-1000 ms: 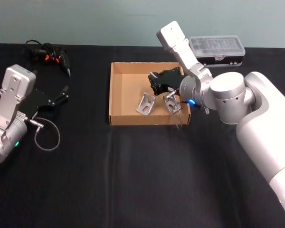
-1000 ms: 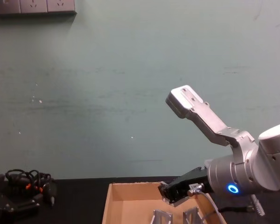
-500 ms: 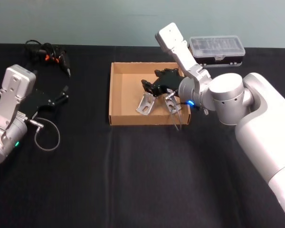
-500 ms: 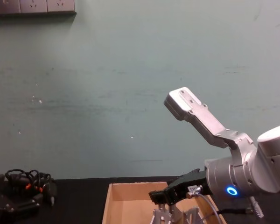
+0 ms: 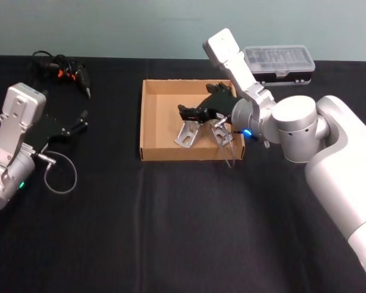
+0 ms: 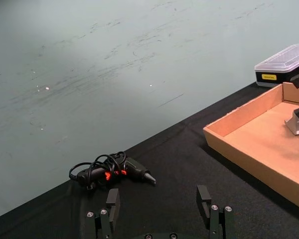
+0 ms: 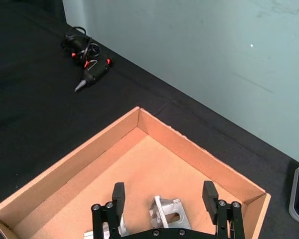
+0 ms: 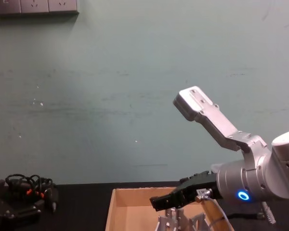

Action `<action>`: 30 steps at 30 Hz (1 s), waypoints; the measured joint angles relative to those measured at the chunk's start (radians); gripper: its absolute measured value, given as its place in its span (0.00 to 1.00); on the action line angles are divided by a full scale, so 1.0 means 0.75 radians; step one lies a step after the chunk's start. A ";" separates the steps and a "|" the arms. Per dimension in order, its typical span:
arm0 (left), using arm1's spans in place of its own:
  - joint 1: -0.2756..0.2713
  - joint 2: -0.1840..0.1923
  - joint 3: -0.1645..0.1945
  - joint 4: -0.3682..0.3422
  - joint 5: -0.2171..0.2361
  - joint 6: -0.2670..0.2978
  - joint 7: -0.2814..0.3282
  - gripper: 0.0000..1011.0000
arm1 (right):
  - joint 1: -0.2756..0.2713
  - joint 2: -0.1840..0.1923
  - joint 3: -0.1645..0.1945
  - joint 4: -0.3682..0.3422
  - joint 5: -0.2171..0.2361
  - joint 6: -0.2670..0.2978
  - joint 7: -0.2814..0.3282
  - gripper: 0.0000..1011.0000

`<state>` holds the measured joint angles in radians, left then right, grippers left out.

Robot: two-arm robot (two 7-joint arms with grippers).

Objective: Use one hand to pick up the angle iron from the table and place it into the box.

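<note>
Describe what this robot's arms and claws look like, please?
Both arms are boxy silver-grey metal with screws; the right one joins a rounded white-grey shoulder and has a glowing blue ring light. The right gripper and left gripper are black with flat, squared fingers. A thin grey cable loops from the left wrist, which has a small green light.

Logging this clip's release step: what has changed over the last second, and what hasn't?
The right gripper has opened its fingers and let go of a third angle iron, above the two angle irons lying in the box. Those two irons, the box and the parked left gripper stayed as they were.
</note>
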<state>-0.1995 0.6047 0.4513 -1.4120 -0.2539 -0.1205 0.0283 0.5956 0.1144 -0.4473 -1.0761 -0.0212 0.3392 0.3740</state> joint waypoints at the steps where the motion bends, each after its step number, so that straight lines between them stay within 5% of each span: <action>1: 0.000 0.000 0.000 0.000 0.000 0.000 0.000 1.00 | -0.006 0.003 0.004 -0.012 0.003 -0.002 -0.001 0.99; 18: 0.000 0.000 0.000 0.000 0.000 0.000 0.000 1.00 | -0.109 0.059 0.057 -0.223 0.078 -0.055 0.003 0.99; 30: 0.000 0.000 0.000 0.000 0.000 0.000 0.000 1.00 | -0.300 0.167 0.169 -0.481 0.195 -0.118 -0.031 0.99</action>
<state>-0.1995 0.6047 0.4514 -1.4120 -0.2539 -0.1205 0.0283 0.3704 0.2398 -0.3204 -1.4367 0.1250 0.2505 0.3511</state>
